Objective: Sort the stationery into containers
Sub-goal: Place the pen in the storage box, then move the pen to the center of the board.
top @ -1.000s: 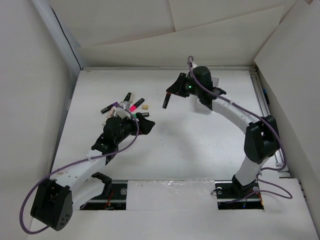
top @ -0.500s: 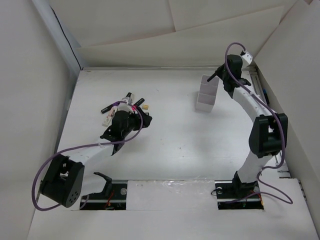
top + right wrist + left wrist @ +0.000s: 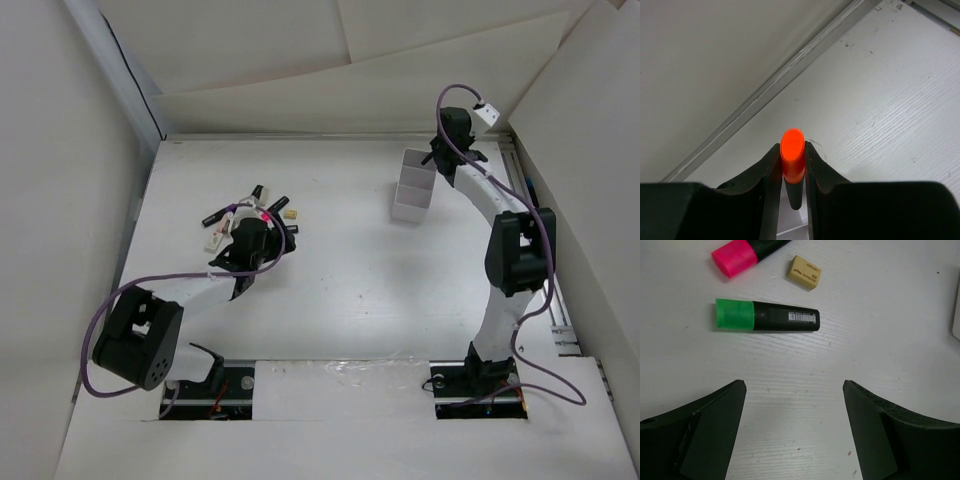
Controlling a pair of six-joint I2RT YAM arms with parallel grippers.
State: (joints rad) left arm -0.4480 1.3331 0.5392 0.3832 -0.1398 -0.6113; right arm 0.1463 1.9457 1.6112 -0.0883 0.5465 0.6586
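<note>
1. Top: I'm holding the left gripper [image 3: 262,230] by the scattered highlighter pile [image 3: 233,212], and the right gripper [image 3: 437,157] just beside the white rectangular plastic box [image 3: 408,203].
2. Left wrist: the jaws are gaping empty, with a green-capped black highlighter [image 3: 767,320] and a tan eraser block [image 3: 803,272] lying ahead.
3. Right wrist: the jaws are clenching an orange-capped highlighter [image 3: 792,157].

Left gripper [image 3: 795,387] spread wide; right gripper [image 3: 792,150] clamped, arm extended.

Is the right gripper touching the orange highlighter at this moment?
Touching. The right wrist view shows the right gripper shut on the orange highlighter, pressing against it from both sides with no gap.
</note>
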